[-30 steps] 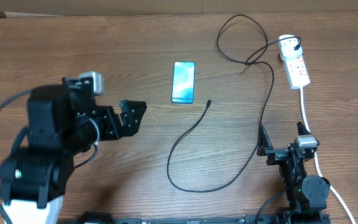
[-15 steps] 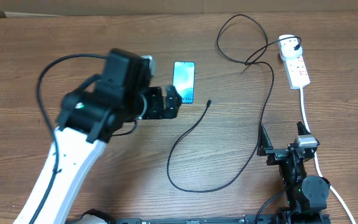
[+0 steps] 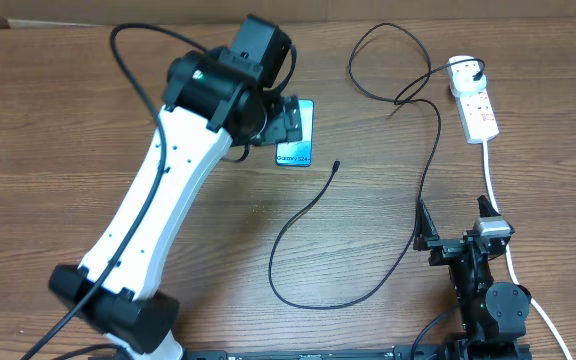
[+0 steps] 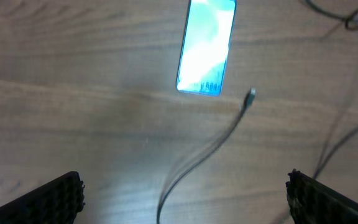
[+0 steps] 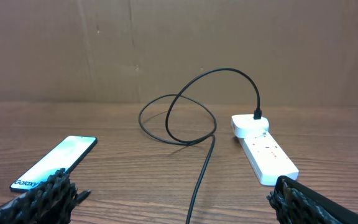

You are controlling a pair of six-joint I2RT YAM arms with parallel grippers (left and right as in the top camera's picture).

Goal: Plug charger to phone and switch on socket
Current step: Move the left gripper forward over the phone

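While left end effector (image 3: 291,119) gapes over phone (image 3: 296,150) edge, right end effector (image 3: 455,226) gapes near table (image 3: 58,110) edge

The phone (image 3: 297,152) lies flat, its screen lit cyan, near 12 o'clock on the table. The black charger (image 3: 424,190) loops loosely. Its connector tip (image 3: 336,165) lies apart at the phone's 4 o'clock, and its plug (image 5: 258,114) seems seated in the white socket (image 3: 478,112) at 2 o'clock.
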